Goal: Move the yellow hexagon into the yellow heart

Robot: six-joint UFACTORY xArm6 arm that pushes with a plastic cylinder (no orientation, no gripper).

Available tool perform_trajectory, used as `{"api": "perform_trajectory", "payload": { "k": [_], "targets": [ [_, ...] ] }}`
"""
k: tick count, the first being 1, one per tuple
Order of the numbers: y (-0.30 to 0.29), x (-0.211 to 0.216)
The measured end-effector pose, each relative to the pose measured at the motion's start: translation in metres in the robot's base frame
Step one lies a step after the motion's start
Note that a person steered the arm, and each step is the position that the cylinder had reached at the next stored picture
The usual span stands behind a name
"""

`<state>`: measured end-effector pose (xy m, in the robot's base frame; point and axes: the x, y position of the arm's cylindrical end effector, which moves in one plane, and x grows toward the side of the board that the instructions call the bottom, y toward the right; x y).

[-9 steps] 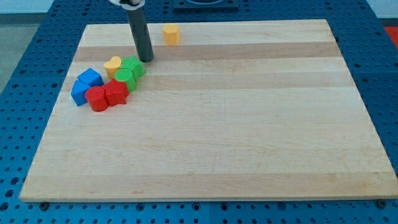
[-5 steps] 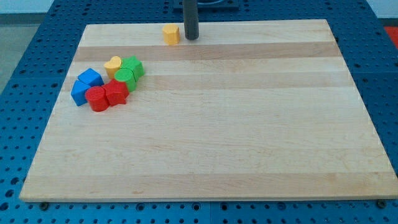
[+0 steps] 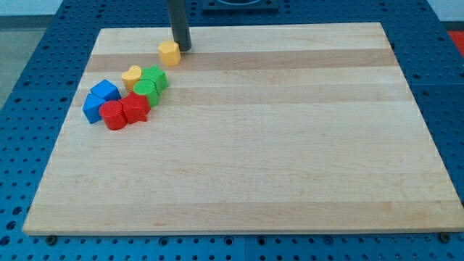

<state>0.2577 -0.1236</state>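
The yellow hexagon point(image 3: 169, 53) lies near the board's top edge, left of centre. My tip point(image 3: 182, 48) stands right against its upper right side. The yellow heart point(image 3: 131, 76) lies below and to the left of the hexagon, a short gap away. The heart touches the green blocks point(image 3: 151, 83) at the top of a cluster.
The cluster at the view's left holds two green blocks, two red blocks point(image 3: 124, 112) and two blue blocks point(image 3: 100, 98). The wooden board point(image 3: 290, 145) rests on a blue perforated table.
My tip swung from beside the cluster to the right of the hexagon, then pushed it down and to the left, toward the yellow heart. The cluster has not moved.
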Motion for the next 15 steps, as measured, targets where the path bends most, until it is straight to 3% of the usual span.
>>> {"api": "perform_trajectory", "payload": {
  "k": [3, 5, 8, 10, 12, 15],
  "targets": [
    [-0.056, 0.009],
    [-0.018, 0.009],
    [-0.019, 0.040],
    [-0.050, 0.040],
    [-0.051, 0.008],
    [-0.082, 0.011]
  ]
}}
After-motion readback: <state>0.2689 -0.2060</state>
